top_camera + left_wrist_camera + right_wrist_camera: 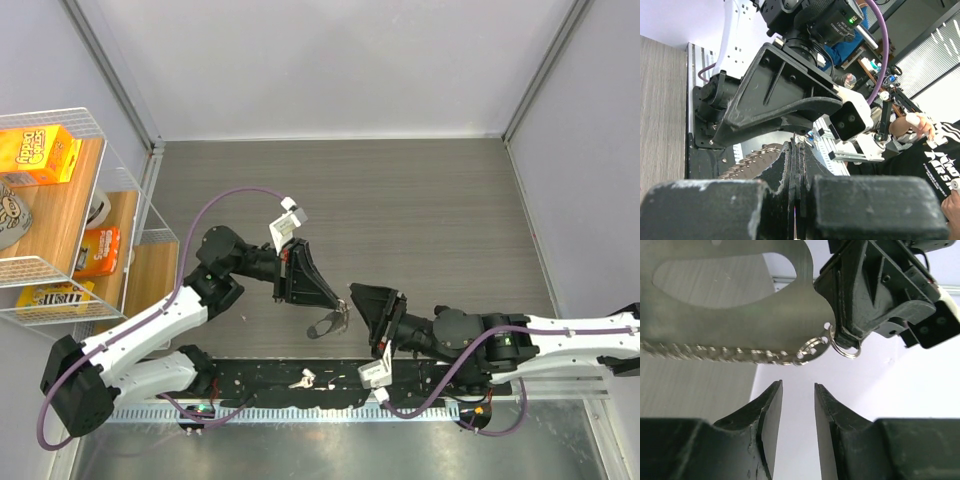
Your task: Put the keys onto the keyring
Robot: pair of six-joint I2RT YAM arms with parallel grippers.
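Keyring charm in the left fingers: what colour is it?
The flat metal keyring charm is silver, glittery along one edge; the right wrist view shows it best.

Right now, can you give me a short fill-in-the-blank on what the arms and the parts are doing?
1. The left fingers are ___ on the keyring.
2. The right fingers stand ___, with nothing between them.
3. The keys lie loose on the ___ mat.
Missing words: shut; open; black.
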